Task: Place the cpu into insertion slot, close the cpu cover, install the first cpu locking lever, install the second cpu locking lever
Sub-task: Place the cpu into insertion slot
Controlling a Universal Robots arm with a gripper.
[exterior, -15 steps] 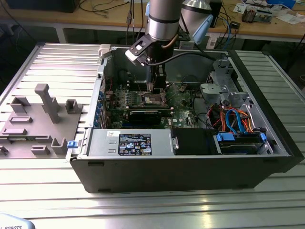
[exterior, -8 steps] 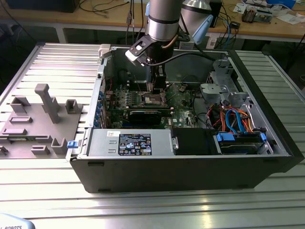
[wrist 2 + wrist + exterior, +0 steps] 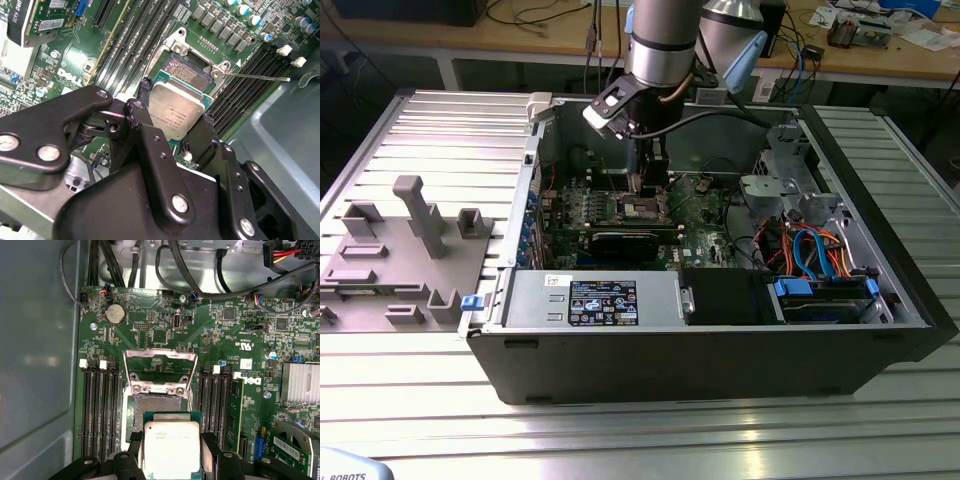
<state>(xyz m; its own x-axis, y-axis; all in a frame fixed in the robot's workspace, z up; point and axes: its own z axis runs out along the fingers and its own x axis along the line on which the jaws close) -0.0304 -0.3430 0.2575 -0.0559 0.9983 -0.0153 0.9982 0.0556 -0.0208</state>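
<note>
My gripper (image 3: 175, 106) is shut on the cpu (image 3: 178, 112), a small square chip with a silvery top, its black fingers (image 3: 141, 112) gripping two opposite edges. In both wrist views the cpu (image 3: 171, 450) hangs just above the motherboard, overlapping one edge of the open insertion slot (image 3: 157, 410), whose grey contact field (image 3: 186, 70) lies bare. The cpu cover (image 3: 159, 353), a thin metal frame with a square window, stands swung open at the slot's far side. A thin locking lever (image 3: 260, 78) sticks out sideways. In the exterior view the gripper (image 3: 652, 190) reaches down into the open computer case.
Black memory slots (image 3: 100, 410) flank the socket on both sides. A long black card (image 3: 625, 243) and a power supply (image 3: 590, 300) lie nearer the case front. Cable bundles (image 3: 815, 250) fill the exterior view's right. Grey fixtures (image 3: 410, 240) stand on the table outside the case.
</note>
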